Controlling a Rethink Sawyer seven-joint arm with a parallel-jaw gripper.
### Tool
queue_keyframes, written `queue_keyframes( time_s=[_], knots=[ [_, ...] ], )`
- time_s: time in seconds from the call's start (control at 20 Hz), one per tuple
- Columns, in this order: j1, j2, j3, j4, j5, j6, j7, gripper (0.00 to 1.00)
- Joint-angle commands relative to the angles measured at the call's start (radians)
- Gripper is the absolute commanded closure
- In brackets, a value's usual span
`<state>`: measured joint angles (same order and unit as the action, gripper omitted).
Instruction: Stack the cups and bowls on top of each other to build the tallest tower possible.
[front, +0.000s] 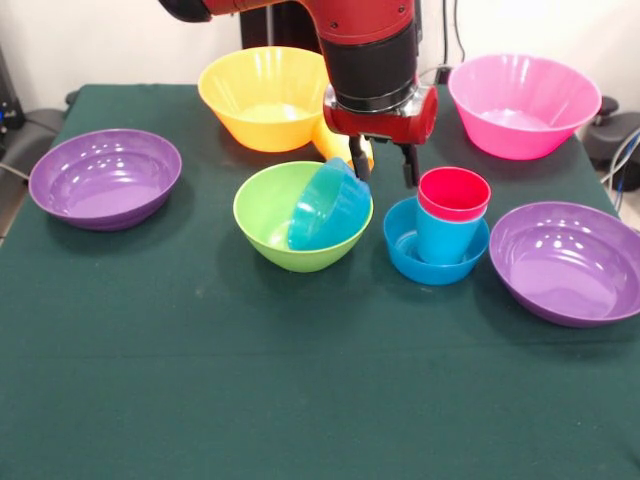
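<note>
Your gripper (383, 165) hangs low over the middle of the table with its two dark fingers fully parted and nothing between them. One finger sits just at the raised rim of the small blue bowl (328, 205), which lies tipped on its side inside the green bowl (285, 235) just below and to the picture-left of the gripper. Whether that finger touches the rim I cannot tell.

The tower (440, 235) so far stands just below and to the picture-right of the gripper: a second small blue bowl (402, 252) at the bottom, a blue cup (445, 240) upright in it, and a red cup (454, 193) nested in the top. A yellow-orange cup (336, 140) shows partly behind the gripper, close to the orange-yellow bowl (265, 95). The pink bowl (522, 105) sits further off to the picture-right, and a purple bowl (105, 178) and another purple bowl (570, 262) lie out at either side.

The step in hand looks like taking the tipped blue bowl. To do it well, straddle its upper rim with one finger inside and one outside, close firmly since the plastic is glossy, and lift straight up so the green bowl does not drag along. Keep clear of the red cup close beside you; a nudge could topple the stack.
</note>
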<state>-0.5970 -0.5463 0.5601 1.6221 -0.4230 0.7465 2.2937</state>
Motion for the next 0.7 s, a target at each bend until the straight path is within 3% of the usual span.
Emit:
queue_keyframes(
  time_s=[0.05,0.7],
  knots=[
    [-0.008,0.005,0.037,0.047,-0.069,-0.026,-0.188,0.00],
    [-0.019,0.009,0.044,0.035,-0.081,-0.004,-0.202,0.00]
  ],
)
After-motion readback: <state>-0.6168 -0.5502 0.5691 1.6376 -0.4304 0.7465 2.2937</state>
